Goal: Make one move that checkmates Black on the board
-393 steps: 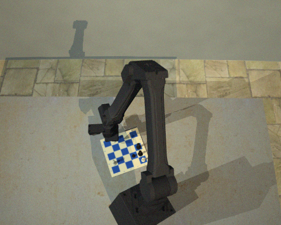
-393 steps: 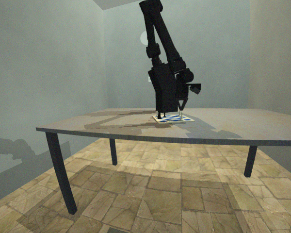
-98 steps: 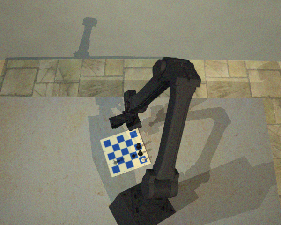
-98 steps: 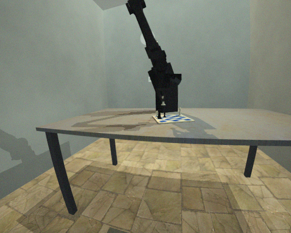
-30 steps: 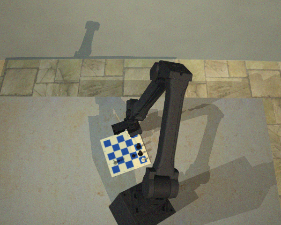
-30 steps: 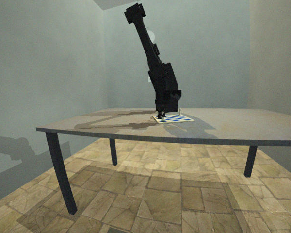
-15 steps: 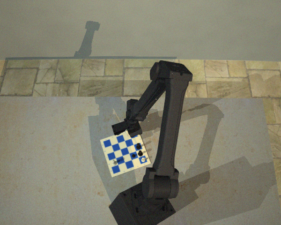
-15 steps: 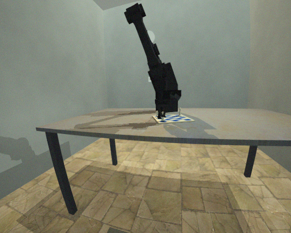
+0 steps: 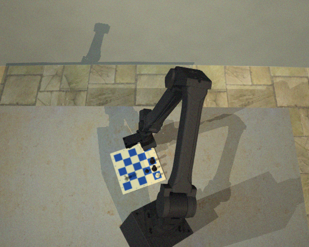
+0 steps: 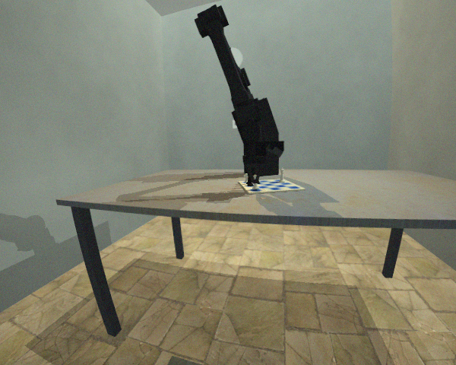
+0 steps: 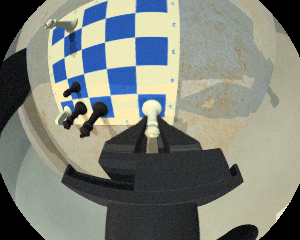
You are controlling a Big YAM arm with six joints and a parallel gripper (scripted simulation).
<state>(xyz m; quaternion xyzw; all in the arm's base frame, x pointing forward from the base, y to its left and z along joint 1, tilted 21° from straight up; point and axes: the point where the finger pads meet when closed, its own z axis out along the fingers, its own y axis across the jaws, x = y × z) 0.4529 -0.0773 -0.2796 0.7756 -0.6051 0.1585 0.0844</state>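
Note:
A small blue and cream chessboard (image 9: 137,168) lies on the table; it also shows in the wrist view (image 11: 117,54) and, small, in the exterior view (image 10: 270,185). My gripper (image 11: 152,120) is shut on a white piece (image 11: 150,115) with a round head, held over the board's corner blue square. In the top view the gripper (image 9: 147,144) hangs above the board's far right corner and hides the held piece. Three black pieces (image 9: 152,165) stand near the right edge, next to a white piece (image 9: 157,174). Another white piece (image 9: 126,177) stands at the near left.
The arm's base (image 9: 175,201) stands on the table just on the near side of the board. The table's far edge and the tiled floor lie beyond the board.

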